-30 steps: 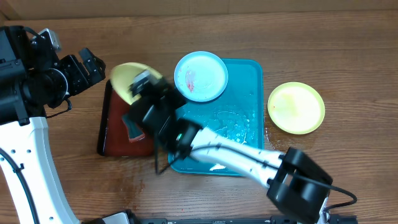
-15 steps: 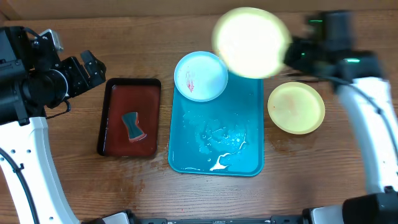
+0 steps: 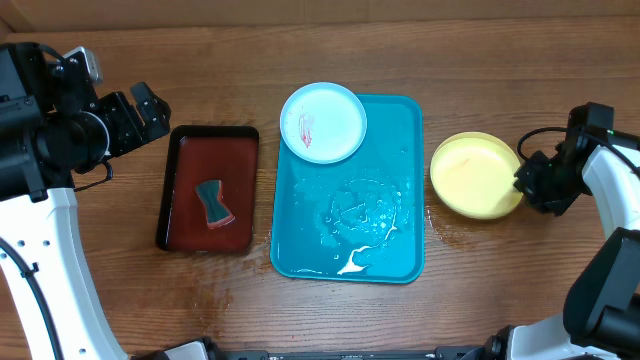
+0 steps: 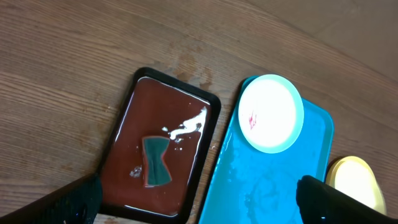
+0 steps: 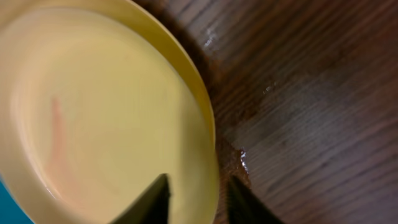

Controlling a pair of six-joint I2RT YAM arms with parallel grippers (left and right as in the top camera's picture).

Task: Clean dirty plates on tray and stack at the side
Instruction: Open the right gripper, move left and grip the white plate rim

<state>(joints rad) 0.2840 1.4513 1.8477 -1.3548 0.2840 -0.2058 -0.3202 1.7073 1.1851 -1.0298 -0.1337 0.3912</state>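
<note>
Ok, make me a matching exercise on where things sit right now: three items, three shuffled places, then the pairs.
1 pale blue round plastic plate
2 yellow-green round plastic plate
3 teal bow-shaped sponge

A in the dark red black-rimmed tray
B on the wooden table, right of the turquoise rectangular plastic tray
C overhanging the turquoise tray's far left corner

Pairs: 1-C, 2-B, 3-A

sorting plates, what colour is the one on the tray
Pale blue plate, red smear; overhead view.

Two trays (image 3: pixel 405 240) (image 3: pixel 240 150), three visible plates (image 3: pixel 323 122) (image 3: pixel 476 175), one sponge (image 3: pixel 214 204).
</note>
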